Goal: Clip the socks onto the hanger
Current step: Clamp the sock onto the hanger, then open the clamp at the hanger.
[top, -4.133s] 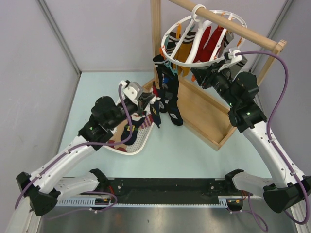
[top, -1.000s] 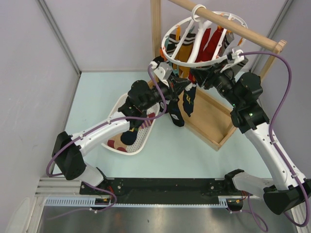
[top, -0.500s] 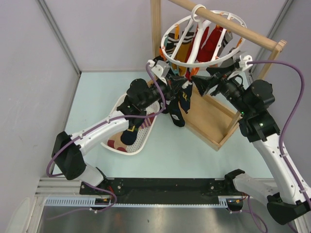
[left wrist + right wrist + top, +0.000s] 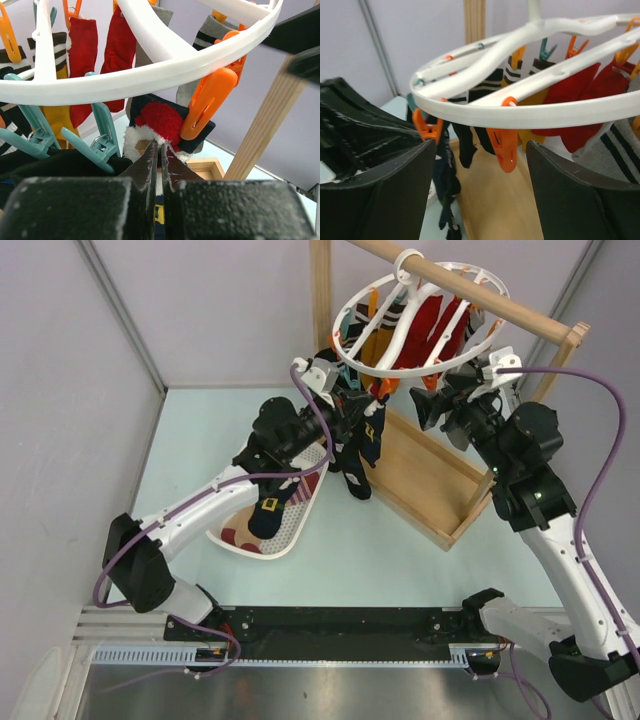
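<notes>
The white ring hanger hangs from the wooden rail with several socks clipped under it. My left gripper is just below its near rim, shut on a navy sock with a red and white fluffy top. An orange clip on the ring bites that sock's top edge. My right gripper is open, to the right of the sock and under the rim. In the right wrist view its wide-apart fingers flank another orange clip without touching it.
The wooden frame's base tray lies under the hanger, and its upright post stands behind my left arm. A white basket with loose socks sits front left. Red, yellow and striped socks hang from teal and orange clips.
My right gripper has opened and drawn back to the right, away from the clip. My left gripper, still pinching the sock, has shifted to the right, in under the hanger.
</notes>
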`<action>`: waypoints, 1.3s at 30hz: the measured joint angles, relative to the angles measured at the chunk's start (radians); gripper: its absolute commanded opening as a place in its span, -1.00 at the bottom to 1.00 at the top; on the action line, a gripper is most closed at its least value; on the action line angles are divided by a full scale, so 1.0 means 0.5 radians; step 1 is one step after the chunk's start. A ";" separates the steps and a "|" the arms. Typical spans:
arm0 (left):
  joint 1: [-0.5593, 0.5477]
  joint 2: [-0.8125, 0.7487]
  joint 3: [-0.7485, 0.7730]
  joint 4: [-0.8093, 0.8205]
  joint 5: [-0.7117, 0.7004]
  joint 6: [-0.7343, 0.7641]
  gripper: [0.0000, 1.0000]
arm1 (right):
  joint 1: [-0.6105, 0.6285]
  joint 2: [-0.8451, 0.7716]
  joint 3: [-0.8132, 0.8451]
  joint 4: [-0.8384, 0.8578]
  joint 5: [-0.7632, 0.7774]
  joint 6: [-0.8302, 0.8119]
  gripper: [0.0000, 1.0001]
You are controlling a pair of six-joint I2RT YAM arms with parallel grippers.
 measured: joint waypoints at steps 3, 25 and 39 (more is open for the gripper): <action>0.003 -0.011 0.000 -0.014 0.000 0.000 -0.86 | 0.035 0.065 -0.003 -0.012 0.088 -0.071 0.54; 0.037 -0.034 -0.005 -0.074 -0.007 0.000 -0.85 | 0.410 0.225 -0.025 0.251 0.766 -0.337 0.46; 0.037 -0.055 -0.005 -0.078 -0.006 -0.001 -0.85 | 0.592 0.362 -0.031 0.416 1.251 -0.601 0.32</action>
